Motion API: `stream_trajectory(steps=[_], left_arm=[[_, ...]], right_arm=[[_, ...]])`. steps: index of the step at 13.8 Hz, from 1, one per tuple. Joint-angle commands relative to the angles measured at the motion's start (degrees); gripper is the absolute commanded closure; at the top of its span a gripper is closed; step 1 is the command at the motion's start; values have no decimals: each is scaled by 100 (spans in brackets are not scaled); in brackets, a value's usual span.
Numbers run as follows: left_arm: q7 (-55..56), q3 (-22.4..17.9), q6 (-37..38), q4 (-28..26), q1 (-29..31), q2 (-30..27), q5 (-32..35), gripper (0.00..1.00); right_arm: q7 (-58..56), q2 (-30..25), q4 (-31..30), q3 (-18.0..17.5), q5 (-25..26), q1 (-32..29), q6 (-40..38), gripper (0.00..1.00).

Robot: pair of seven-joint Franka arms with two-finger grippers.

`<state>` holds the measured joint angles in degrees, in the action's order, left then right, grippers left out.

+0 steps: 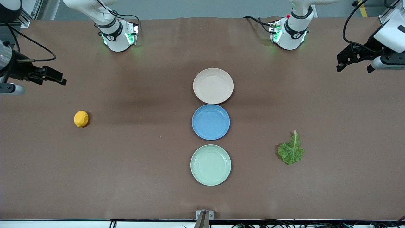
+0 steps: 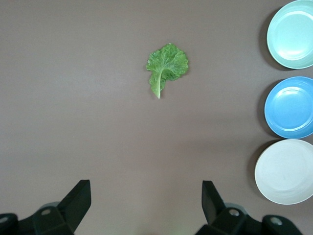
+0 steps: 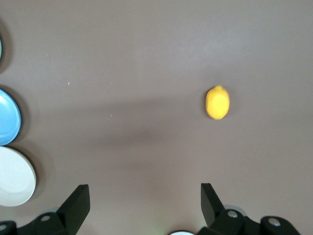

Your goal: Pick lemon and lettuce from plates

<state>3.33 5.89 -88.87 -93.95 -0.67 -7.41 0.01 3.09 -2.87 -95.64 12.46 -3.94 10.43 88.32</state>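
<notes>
The yellow lemon (image 1: 81, 118) lies on the bare table toward the right arm's end, off the plates; it also shows in the right wrist view (image 3: 217, 102). The green lettuce (image 1: 291, 150) lies on the bare table toward the left arm's end, also seen in the left wrist view (image 2: 166, 66). The beige-pink plate (image 1: 213, 85) and the mint green plate (image 1: 210, 164) are both empty. My left gripper (image 1: 354, 67) (image 2: 146, 196) is open and empty, raised over the table's left-arm end. My right gripper (image 1: 52, 77) (image 3: 145, 196) is open and empty, raised over the right-arm end.
An empty blue plate (image 1: 210, 122) sits between the beige-pink and mint plates in a line down the table's middle. The arm bases (image 1: 117, 34) (image 1: 289, 31) stand at the table's edge farthest from the front camera.
</notes>
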Motion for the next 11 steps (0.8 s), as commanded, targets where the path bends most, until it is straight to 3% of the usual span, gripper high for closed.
stream_trajectory(steps=[1, 11], left_arm=[[-61, 35, -95, -229, 6, -244, 139, 0], [-131, 62, -157, 122, -3, 90, 245, 0]], right_arm=[[42, 102, 493, 29, 218, -6, -104, 0], [-2, 128, 1029, 55, 254, -50, -95, 0]])
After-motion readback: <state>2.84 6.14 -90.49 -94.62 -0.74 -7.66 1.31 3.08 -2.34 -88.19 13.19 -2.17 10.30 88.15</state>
